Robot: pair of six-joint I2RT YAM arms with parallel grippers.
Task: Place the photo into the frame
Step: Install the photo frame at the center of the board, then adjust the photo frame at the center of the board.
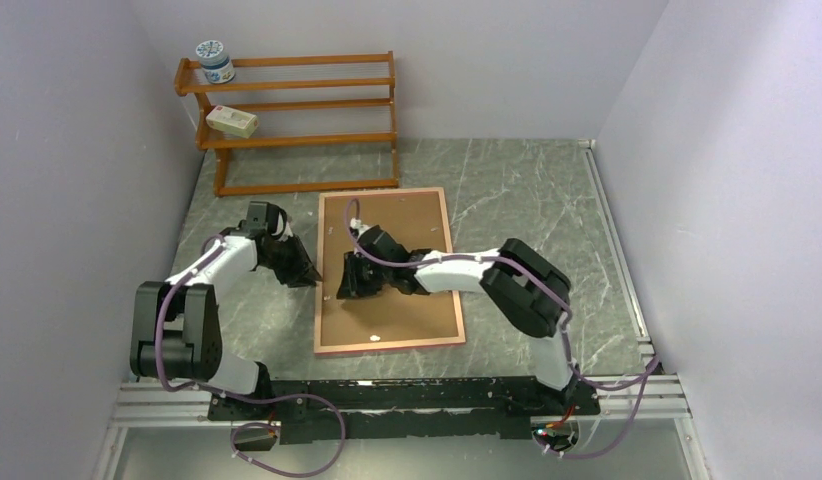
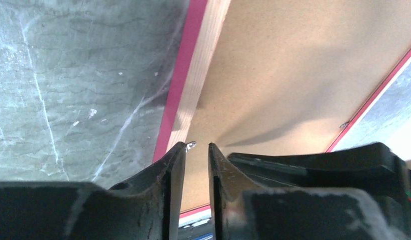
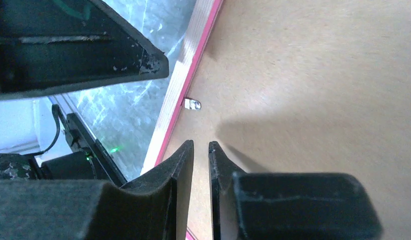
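Note:
The frame [image 1: 387, 347] lies face down mid-table, pink rim around the brown hardboard backing sheet [image 1: 412, 220] set in it. The photo is hidden. My left gripper [image 1: 309, 274] is at the frame's left edge; in the left wrist view [image 2: 197, 146] its jaws are nearly together and empty, right by a small metal tab [image 2: 191, 145] on the rim [image 2: 181, 80]. My right gripper [image 1: 347, 285] hangs over the backing just inside that same edge; in the right wrist view [image 3: 201, 144] its jaws are nearly together and empty, near the tab [image 3: 193, 104].
A wooden slatted rack [image 1: 297, 110] stands at the back left with a jar [image 1: 215, 60] and a small box [image 1: 232, 121] on it. Walls close in left, back and right. The left gripper's black body [image 3: 93, 55] is close to my right fingers.

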